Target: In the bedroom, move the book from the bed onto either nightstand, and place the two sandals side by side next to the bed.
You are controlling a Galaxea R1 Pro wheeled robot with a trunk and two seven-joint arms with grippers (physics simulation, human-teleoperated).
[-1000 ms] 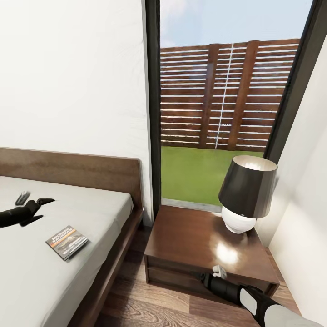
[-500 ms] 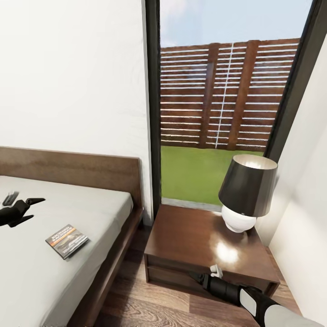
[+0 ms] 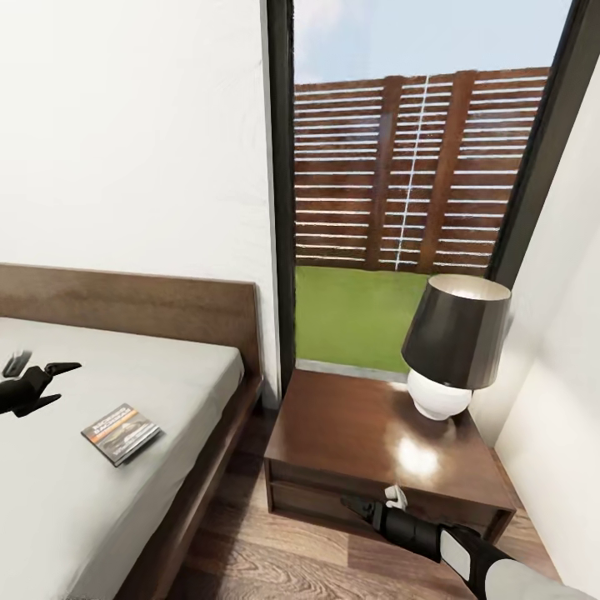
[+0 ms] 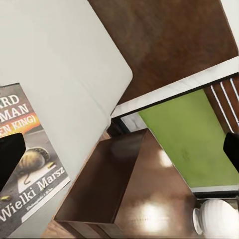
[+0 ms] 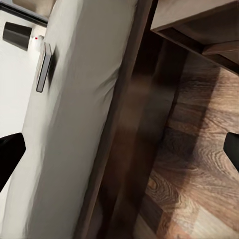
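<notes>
Dark-covered thin paperback book (image 3: pixel 122 432) flat on light-grey mattress of brown-framed bed (image 3: pixel 179 371) | left gripper (image 3: pixel 37 366) spread wide above mattress, apart from book | right gripper (image 3: pixel 371 502) fingers parted before glossy dark-brown nightstand (image 3: pixel 350 433).

A bedroom in a home was the setting: a low bed (image 3: pixel 125 467) with a dark wooden frame, a plain headboard (image 3: pixel 133 310) and a smooth light-grey mattress stood against a white wall (image 3: pixel 133 142). Beside it sat a glossy dark-brown nightstand (image 3: pixel 367 442) bearing a table lamp (image 3: pixel 454 350) with a dark shade and round white base. Wood planks covered the floor (image 3: pixel 275 558), and a tall dark-framed window (image 3: pixel 400 183) looked out on grass and a slatted fence.
</notes>
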